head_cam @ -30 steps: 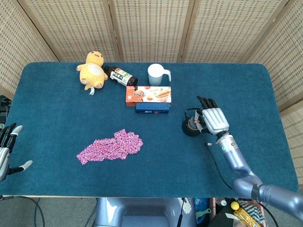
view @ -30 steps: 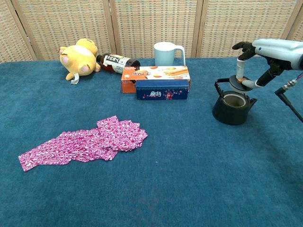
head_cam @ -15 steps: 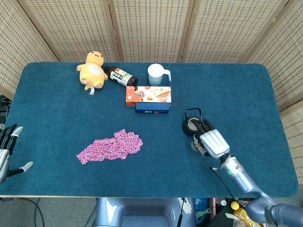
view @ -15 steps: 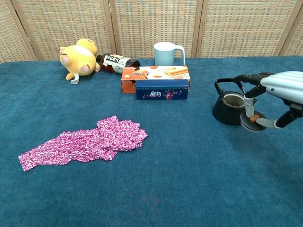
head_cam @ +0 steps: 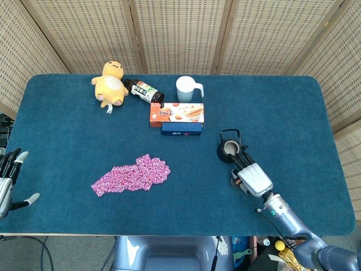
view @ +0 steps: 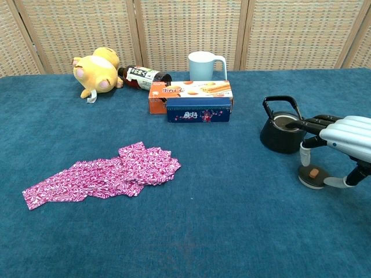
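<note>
A black teapot (head_cam: 228,150) (view: 281,134) stands uncovered on the blue table (head_cam: 73,135), right of centre. Its lid (view: 313,175) lies flat on the cloth just in front of it and to the right. My right hand (head_cam: 252,178) (view: 342,139) hovers over the lid, a finger and the thumb touching its opposite edges. From the head view the hand hides most of the lid. My left hand (head_cam: 7,180) hangs off the table's left edge with its fingers apart, holding nothing.
A crumpled pink cloth (head_cam: 132,174) lies left of centre. At the back sit a yellow plush toy (head_cam: 110,83), a dark bottle on its side (head_cam: 145,90), a pale mug (head_cam: 186,88), an orange box (head_cam: 176,113) and a blue box (head_cam: 181,129).
My right hand carried the lid from above the teapot toward the table's front edge and lowered it onto the cloth. The left hand stayed put.
</note>
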Robot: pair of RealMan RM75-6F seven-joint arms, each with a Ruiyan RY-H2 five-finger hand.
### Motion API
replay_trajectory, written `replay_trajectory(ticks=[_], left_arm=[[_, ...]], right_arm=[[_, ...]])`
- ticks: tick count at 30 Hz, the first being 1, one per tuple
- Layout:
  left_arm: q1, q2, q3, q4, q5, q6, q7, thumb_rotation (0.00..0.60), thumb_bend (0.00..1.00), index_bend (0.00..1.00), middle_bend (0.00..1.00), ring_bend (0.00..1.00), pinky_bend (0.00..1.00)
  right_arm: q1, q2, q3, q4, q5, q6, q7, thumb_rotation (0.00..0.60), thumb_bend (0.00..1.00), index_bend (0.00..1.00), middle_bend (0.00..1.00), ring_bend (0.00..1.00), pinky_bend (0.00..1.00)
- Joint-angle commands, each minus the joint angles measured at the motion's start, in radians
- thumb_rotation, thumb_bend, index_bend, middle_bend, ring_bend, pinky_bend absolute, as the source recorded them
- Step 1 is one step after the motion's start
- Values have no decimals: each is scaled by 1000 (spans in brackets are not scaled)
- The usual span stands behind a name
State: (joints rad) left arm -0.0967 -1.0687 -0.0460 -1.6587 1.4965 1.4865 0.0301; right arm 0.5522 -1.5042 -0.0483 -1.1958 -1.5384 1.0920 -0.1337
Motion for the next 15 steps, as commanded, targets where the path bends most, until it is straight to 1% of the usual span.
replay_trajectory(ticks=[1,6,8,10,13,15], left_arm=[[-1,0,0,-1,1,-1,2,600,32,0,0,0,0],[-1,-1,1,-1,0,-4,2,600,32,0,0,0,0],[-2,-1,2,-1,1,-4,2,600,32,0,0,0,0],[-1,0,1,-2,3,-2,0,600,32,0,0,0,0],[1,1,2,-3,5,2,-4,600,32,0,0,0,0],[1,0,2,-2,6,4,-10,600,32,0,0,0,0]], right_arm=[[-5,6,1,-2,3,-2,-2,600,307,288,0,0,0],[-24,39,7,-36,-12,46,16,600,304,279,0,0,0],[-40,70,7,-73,-25,85,34,600,295,270,0,0,0],[-60,112,4,-119,-40,129,64,600,268,240,0,0,0],[-94,173,-8,-172,-65,191,99,600,169,136,0,0,0],[-124,203,-11,-194,-69,241,115,600,79,40,0,0,0]])
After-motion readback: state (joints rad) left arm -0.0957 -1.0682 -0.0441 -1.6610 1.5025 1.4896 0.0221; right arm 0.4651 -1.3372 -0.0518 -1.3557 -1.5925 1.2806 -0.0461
